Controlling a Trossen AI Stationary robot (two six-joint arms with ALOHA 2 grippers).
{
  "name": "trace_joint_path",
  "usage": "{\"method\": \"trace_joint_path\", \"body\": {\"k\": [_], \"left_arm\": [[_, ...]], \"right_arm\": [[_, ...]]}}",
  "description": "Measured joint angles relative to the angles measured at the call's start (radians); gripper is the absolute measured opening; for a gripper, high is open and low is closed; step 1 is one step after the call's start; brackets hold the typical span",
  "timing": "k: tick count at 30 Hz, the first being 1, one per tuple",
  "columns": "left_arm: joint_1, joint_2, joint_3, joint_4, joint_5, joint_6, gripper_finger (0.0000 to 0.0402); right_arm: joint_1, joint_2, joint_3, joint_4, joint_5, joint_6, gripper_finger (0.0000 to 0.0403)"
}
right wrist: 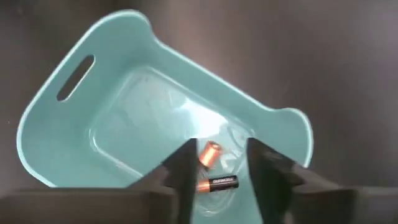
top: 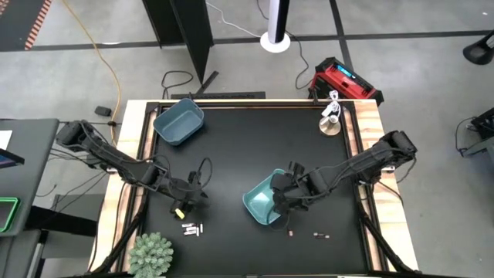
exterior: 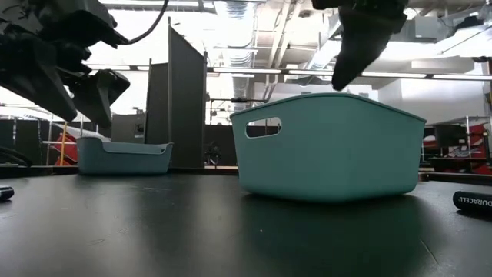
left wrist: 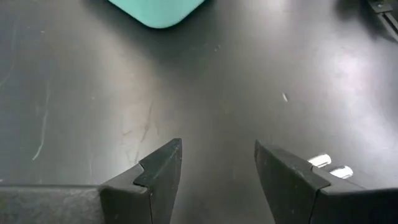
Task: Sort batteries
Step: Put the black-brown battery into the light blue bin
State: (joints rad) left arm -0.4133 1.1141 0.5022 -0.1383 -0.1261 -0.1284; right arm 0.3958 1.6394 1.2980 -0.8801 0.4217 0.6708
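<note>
two dark batteries lie inside the teal bin, under the right gripper, whose fingers stand apart and empty. the left gripper hovers over the black table, fingers spread wide, beside white batteries. more dark batteries lie near the bin.

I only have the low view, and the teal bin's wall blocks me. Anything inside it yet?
Observer: Yes, two dark batteries lie in the bin, under the open right gripper.
Operator: Is the other arm holding one?
Observer: No, the left gripper is open and empty.
Operator: Where are the white ones?
Observer: The white batteries lie loose just beside the left gripper, near the plant.
</note>
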Motion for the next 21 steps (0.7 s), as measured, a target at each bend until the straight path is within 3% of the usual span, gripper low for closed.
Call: {"method": "trace_joint_path", "body": {"k": [4, 7, 13, 21], "left_arm": [[-0.013, 0.000, 0.000, -0.001, 0.000, 0.000, 0.0199], [-0.024, 0.000, 0.000, 0.000, 0.006, -0.005, 0.0199], [-0.051, 0.000, 0.000, 0.040, 0.009, -0.074, 0.0206], [-0.120, 0.000, 0.000, 0.039, -0.009, -0.111, 0.0251]], "right_arm": [[0.012, 0.003, 0.000, 0.004, 0.000, -0.002, 0.0234], [0.026, -0.007, 0.000, -0.001, 0.021, 0.002, 0.0258], [0.036, -0.011, 0.004, -0.002, 0.030, 0.005, 0.0257], [0.036, -0.011, 0.004, -0.001, 0.032, 0.010, 0.0254]]}}
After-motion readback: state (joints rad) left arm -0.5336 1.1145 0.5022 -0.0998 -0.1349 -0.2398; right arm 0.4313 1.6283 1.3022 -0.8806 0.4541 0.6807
